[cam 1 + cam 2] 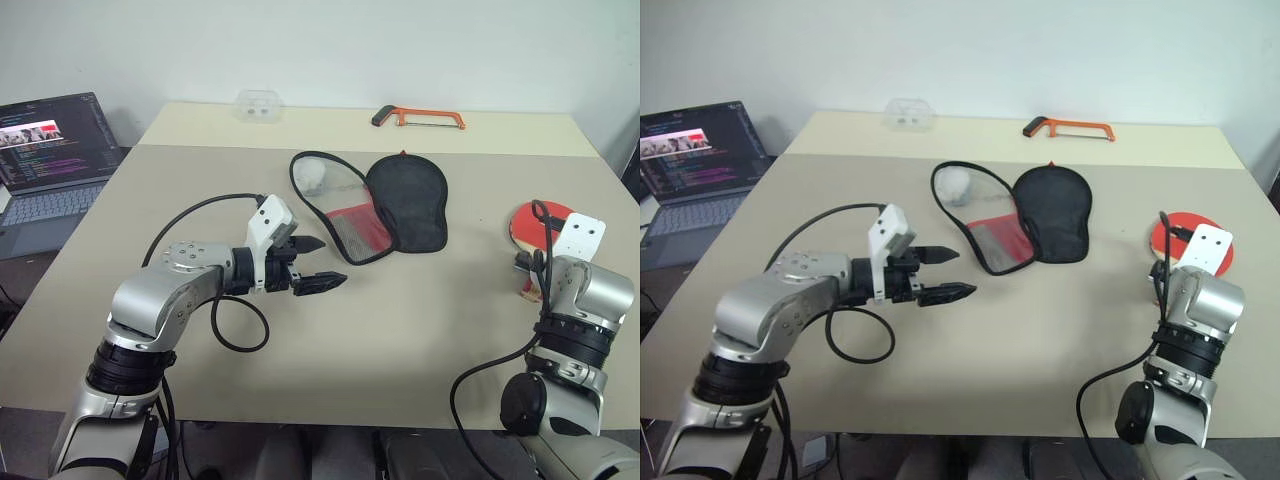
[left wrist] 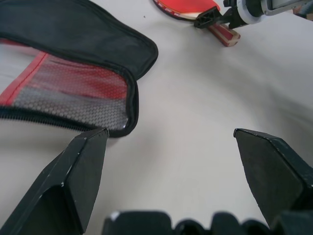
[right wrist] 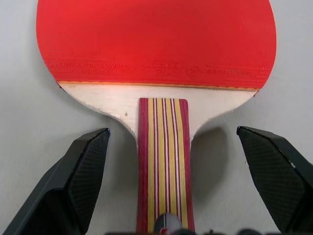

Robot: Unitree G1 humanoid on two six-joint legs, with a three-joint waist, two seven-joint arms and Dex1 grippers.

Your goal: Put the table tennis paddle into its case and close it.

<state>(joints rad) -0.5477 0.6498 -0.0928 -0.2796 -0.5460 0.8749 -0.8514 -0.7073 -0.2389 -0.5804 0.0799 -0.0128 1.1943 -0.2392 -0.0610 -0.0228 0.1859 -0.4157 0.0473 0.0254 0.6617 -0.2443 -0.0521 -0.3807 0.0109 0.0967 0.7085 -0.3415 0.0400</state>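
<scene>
Here, right gripper [image 3: 171, 142] — fingers spread, empty — straddles the table tennis paddle [image 3: 156, 44] handle; left gripper [image 1: 315, 264] spread beside the unzipped case [image 1: 375, 208].

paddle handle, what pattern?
The paddle handle has lengthwise stripes: dark red edges, yellow and thin red-and-white lines between. Clearest in the right wrist view.

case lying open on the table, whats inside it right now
Nothing clear: the case lies unzipped with both halves spread flat. A pale round shape shows through one mesh half; I can't identify it. The table tennis paddle rests on the table, apart from the case.
</scene>
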